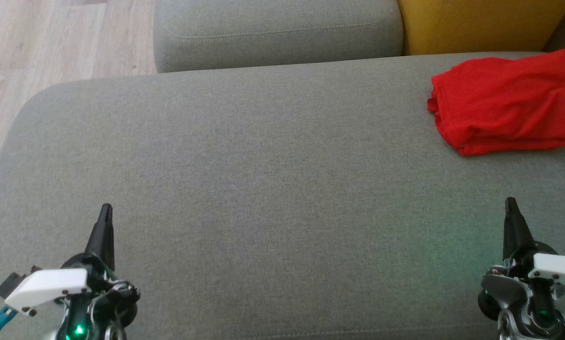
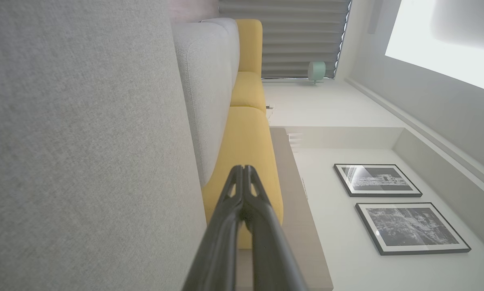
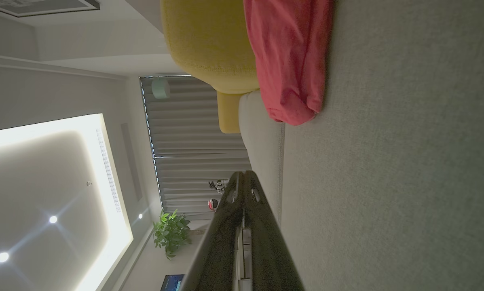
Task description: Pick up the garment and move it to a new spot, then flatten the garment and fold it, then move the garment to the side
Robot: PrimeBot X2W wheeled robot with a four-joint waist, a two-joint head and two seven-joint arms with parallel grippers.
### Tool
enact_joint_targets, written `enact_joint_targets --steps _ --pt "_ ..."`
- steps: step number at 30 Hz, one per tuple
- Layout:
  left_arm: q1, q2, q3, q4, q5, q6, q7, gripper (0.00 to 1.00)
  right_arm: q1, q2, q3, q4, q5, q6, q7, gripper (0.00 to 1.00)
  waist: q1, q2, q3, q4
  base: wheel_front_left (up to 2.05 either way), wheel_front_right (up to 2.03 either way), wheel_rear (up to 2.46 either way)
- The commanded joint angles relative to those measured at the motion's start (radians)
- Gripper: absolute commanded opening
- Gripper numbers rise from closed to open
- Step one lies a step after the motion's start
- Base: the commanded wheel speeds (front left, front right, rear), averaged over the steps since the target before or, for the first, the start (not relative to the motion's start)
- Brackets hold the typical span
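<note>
The red garment (image 1: 506,101) lies in a folded bundle at the far right corner of the grey seat cushion (image 1: 263,165), just in front of the yellow back cushion (image 1: 476,23). Its right end runs out of the head view. Its long axis follows the far edge of the seat, left to right and tipped a little upward toward the right. The rounded, thicker fold faces left and toward the near edge.

The right gripper (image 1: 510,202) hovers near the near right corner with its two dark fingers pressed together and nothing between them. The left gripper (image 1: 105,210) is at the near left corner, pinched shut and empty as well (its wrist view shows the tips meeting against the yellow cushion beyond).

The relation that matters is plain: the garment sits almost straight ahead of the right fingers, apart from them across a strip of bare cushion, while the left gripper is well apart from it, the whole width of the seat away. Any further nudge or regrasp would therefore fall to the right arm, reaching forward along its own finger line and meeting the bundle broadside, across its long axis.

By the look of it — folded, and off to the side — the task reads as finished or nearly so.
</note>
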Motion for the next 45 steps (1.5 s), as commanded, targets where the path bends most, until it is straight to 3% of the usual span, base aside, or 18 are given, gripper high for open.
enact_joint_targets --steps 1,45 --pt "-0.053 0.007 0.042 -0.026 0.002 -0.007 0.005 0.00 -0.048 -0.014 0.017 -0.030 0.000 -0.001 0.007 0.00 0.0000 0.0000 0.000 0.000 0.00 0.00 0.00" --pt "-0.054 0.000 0.052 -0.026 0.010 -0.007 0.013 0.00 -0.049 -0.007 0.007 -0.029 -0.008 -0.001 0.015 0.00 0.0000 0.0000 0.000 0.000 0.00 0.00 0.00"
